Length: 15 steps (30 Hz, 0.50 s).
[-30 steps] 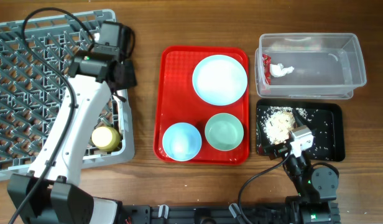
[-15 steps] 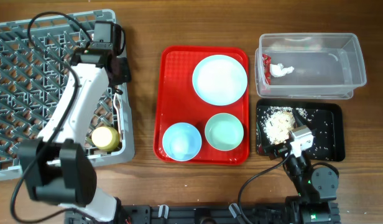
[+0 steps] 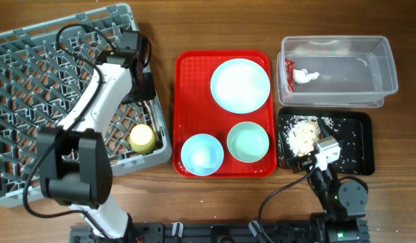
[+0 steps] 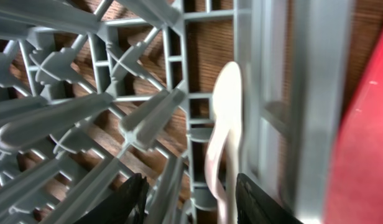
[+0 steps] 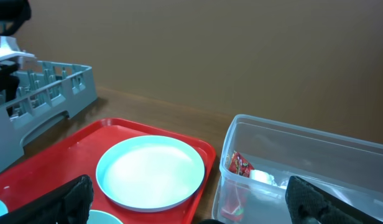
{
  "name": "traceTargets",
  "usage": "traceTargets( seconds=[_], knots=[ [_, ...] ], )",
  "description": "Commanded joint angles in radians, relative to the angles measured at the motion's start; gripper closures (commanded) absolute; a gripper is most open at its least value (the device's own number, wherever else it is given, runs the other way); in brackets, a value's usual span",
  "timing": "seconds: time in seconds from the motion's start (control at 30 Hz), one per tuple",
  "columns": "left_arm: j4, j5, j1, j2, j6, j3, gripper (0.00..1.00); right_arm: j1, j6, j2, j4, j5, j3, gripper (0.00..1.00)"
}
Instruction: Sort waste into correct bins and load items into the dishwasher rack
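Dishwasher rack (image 3: 32,101) on the counter (image 3: 161,202), directly under the left end effector (image 4: 191,183), whose fingers stand apart over the rack's edge row; red tray (image 5: 67,149) just left of the right end effector (image 5: 188,183), which is spread wide and empty; clear tub (image 5: 291,162) ahead-right of it, wrapper (image 5: 239,167) inside; plate (image 5: 151,171) on the tray, ahead-left; yellow cup (image 3: 142,138) in the rack, back toward the base from the left end effector; white utensil (image 4: 226,124) lies in the gap between the left fingers, spoon or fork unclear.
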Motion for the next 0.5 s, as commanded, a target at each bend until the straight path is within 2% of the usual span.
traceTargets(
  seconds=[0.0,0.1,0.17,0.23,0.33,0.4,0.47],
  knots=[
    [-0.066,0.124,-0.002,-0.157,-0.074,0.013,0.5,-0.007,-0.006,-0.002,0.004,-0.013,-0.001,0.0],
    [-0.037,0.141,-0.008,-0.231,-0.143,0.013,0.44,-0.007,-0.006,-0.002,0.004,-0.013,-0.001,0.0],
    [0.013,0.151,-0.008,-0.226,-0.234,0.012,0.5,-0.007,-0.006,-0.002,0.004,-0.013,-0.001,0.0],
    [0.048,0.178,-0.008,-0.183,-0.234,0.011,0.6,-0.007,-0.006,-0.002,0.004,-0.013,-0.001,0.0],
    [0.085,0.178,-0.008,-0.084,-0.234,0.011,0.62,-0.007,-0.006,-0.002,0.004,-0.013,-0.001,0.0],
    [0.097,0.178,-0.008,-0.032,-0.233,0.011,0.73,-0.007,-0.006,-0.002,0.004,-0.013,-0.001,0.0],
    [0.082,0.161,-0.008,-0.013,-0.224,0.011,0.91,-0.007,-0.006,-0.002,0.004,-0.013,-0.001,0.0]
  ],
)
